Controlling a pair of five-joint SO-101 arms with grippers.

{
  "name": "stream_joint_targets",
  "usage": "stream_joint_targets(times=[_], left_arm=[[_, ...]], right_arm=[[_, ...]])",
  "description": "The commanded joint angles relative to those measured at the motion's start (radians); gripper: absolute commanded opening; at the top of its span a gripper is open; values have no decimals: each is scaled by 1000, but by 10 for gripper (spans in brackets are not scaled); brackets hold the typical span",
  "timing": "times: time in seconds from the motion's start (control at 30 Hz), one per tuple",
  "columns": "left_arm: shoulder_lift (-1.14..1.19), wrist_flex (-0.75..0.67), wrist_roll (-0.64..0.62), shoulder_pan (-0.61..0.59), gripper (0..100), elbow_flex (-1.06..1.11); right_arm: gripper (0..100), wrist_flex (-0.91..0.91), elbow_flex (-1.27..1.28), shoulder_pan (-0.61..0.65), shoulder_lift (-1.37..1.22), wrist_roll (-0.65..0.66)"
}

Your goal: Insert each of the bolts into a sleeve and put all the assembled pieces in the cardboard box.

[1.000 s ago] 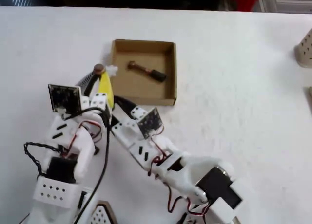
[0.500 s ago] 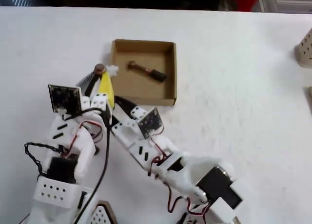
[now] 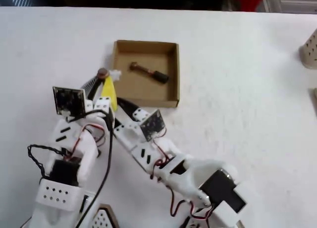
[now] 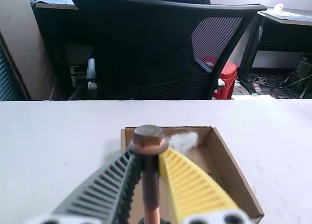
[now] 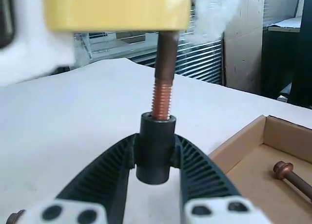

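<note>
"Looking down from the high view, which step is judged to be in hand?"

"Insertion. A copper-coloured hex-head bolt [image 3: 102, 72] is clenched between the grey and yellow jaws of the left gripper [image 3: 102, 77], just left of the open brown cardboard box [image 3: 177, 74] at upper centre. One assembled bolt-and-sleeve piece [image 3: 148, 72] is already lying inside."

"What is added by the left wrist view?"

"At lower centre the bolt is seen lying along the gap between the jaws, with its head at their tips and the box just behind. A white fluffy tuft [image 4: 183, 141] is seen just beside the yellow tip. A black mesh chair [image 4: 161, 48] stands beyond the table and is no hindrance."

"And by the right wrist view?"

"A short black cylindrical sleeve [image 5: 155, 148] is grasped at centre by the right gripper [image 5: 155, 158], its black ribbed jaws closed on it. The bolt's threaded end is just entered in the sleeve's mouth. A steady push along the bolt's own axis is called for next, then a release by one gripper and a short carry to the box at lower right. Threads could be jammed by any tilt. What may be another bolt head [image 5: 14, 216] is glimpsed at lower left, so more pairs are probably left."
</note>
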State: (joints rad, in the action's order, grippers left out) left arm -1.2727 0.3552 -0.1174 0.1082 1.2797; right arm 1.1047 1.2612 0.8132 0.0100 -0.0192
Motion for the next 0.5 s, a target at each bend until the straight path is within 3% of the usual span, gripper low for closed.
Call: stream_joint_targets(times=[0.0,0.23,0.4,0.47], left_arm=[[-16,-11,-11,15,20,-14],[-16,-9,-9,19,34,-14],[-16,57,-17,13,214,-14],[-16,69,-17,13,221,-14]], right_arm=[[17,28,-8,-4,15,11],[17,28,-8,-5,13,11],[17,28,-8,-2,7,15],[17,28,-8,-2,7,15]])
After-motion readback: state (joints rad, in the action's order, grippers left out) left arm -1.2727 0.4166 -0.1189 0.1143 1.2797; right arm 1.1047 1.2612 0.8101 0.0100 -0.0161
